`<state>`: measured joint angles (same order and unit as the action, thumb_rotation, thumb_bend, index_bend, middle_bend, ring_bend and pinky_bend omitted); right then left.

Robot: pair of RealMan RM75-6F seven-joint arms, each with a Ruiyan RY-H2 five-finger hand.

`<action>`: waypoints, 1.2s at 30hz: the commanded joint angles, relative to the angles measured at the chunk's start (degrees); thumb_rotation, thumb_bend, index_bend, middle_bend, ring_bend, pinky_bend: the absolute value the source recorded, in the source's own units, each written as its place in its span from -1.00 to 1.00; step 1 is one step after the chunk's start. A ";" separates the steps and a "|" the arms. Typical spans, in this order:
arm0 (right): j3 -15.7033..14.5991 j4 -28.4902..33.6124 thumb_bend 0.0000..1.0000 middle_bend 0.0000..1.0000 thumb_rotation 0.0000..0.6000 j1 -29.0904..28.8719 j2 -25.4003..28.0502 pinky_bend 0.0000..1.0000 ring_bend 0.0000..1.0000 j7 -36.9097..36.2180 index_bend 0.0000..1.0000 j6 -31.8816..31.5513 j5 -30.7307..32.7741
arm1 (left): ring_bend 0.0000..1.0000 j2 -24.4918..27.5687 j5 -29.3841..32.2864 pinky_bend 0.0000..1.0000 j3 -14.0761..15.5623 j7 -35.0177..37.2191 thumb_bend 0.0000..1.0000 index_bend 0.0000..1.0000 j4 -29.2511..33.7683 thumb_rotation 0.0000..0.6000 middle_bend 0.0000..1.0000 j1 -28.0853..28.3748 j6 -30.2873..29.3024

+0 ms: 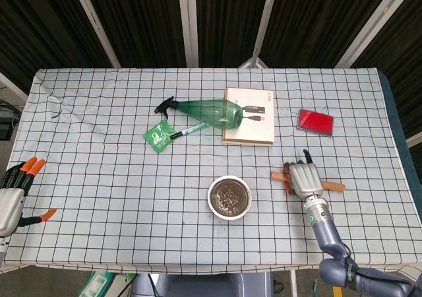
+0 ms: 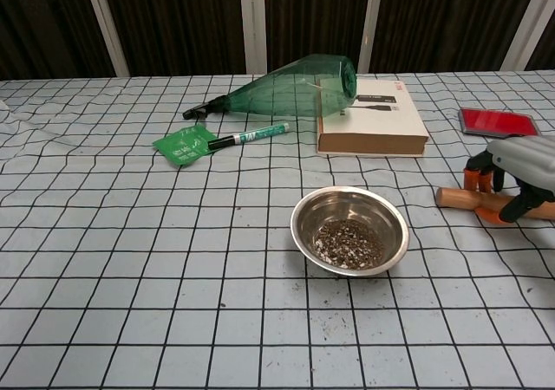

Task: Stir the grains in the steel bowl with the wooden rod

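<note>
The right hand [image 1: 304, 179] lies over the wooden rod [image 2: 460, 198] at the right of the table [image 1: 99, 145], fingers curled around it; whether it truly grips cannot be told. Left of it stands the steel bowl [image 2: 349, 228] holding grains [image 2: 349, 239]. Farther off, a green spray bottle [image 1: 204, 111] leans on a box [image 1: 254, 129] whose print is too small to read. The left hand [image 1: 14, 190] hovers at the near left edge, fingers spread, holding nothing.
</note>
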<state>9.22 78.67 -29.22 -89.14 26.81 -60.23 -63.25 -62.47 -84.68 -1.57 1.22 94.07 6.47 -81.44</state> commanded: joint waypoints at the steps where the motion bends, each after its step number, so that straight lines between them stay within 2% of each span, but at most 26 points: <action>1: -0.48 -0.08 0.26 0.25 1.00 0.04 0.39 -0.35 -0.04 -1.15 0.53 -0.59 -1.52 | -1.00 -0.01 -0.01 -1.00 0.01 0.00 -0.89 -1.00 0.01 1.00 -1.00 0.01 0.01; 4: -0.73 -0.04 0.32 0.28 1.00 0.12 0.81 -0.12 0.00 -2.62 0.59 -1.09 -3.04 | -1.00 -0.01 0.01 -1.00 0.00 -0.07 -0.89 -1.00 0.05 1.00 -1.00 0.02 0.01; 7: -1.02 0.07 0.34 0.30 1.00 0.19 1.41 -0.06 0.02 -4.25 0.62 -1.45 -4.62 | -1.00 -0.01 0.00 -1.00 0.02 -0.13 -0.89 -1.00 0.09 1.00 -1.00 0.02 0.01; 13: -1.70 0.67 0.34 0.31 1.00 0.51 2.91 -0.06 0.03 -7.82 0.63 -2.29 -7.81 | -1.00 -0.03 0.03 -1.00 0.03 -0.28 -0.89 -1.00 0.14 1.00 -1.00 0.01 -0.01; 21: -1.09 5.42 0.34 0.31 1.00 1.42 7.66 -0.06 0.03 -16.11 0.63 -5.32 -12.80 | -1.00 -0.18 -0.04 -1.00 0.05 -0.55 -0.89 -1.00 0.10 1.00 -1.00 -0.03 -0.16; 23: -0.74 7.46 0.34 0.31 1.00 1.83 9.01 -0.06 0.04 -19.08 0.63 -6.25 -13.84 | -1.00 -0.21 0.00 -1.00 0.05 -0.66 -0.89 -1.00 0.08 1.00 -1.00 -0.07 -0.21; 26: 0.48 14.54 0.34 0.31 1.00 3.31 12.06 -0.06 0.04 -28.15 0.63 -8.40 -15.13 | -1.00 -0.37 0.01 -1.00 0.04 -0.99 -0.89 -1.00 0.16 1.00 -1.00 -0.11 -0.34; 31: 1.09 20.25 0.34 0.31 1.00 3.78 15.34 -0.06 0.03 -37.30 0.63 -8.93 -17.79 | -1.00 -0.55 -0.12 -1.00 0.11 -1.35 -0.89 -1.00 0.27 1.00 -1.00 -0.26 -0.66; 36: 1.44 21.30 0.34 0.31 1.00 4.15 15.11 -0.06 0.03 -42.16 0.63 -11.47 -20.86 | -1.00 -0.64 -0.07 -1.00 0.01 -1.28 -0.89 -1.00 0.29 1.00 -1.00 -0.34 -0.87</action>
<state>10.26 99.02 -25.48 -74.34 -13.75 -70.42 -82.73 -63.11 -84.76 -1.56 -0.06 94.37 6.14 -82.31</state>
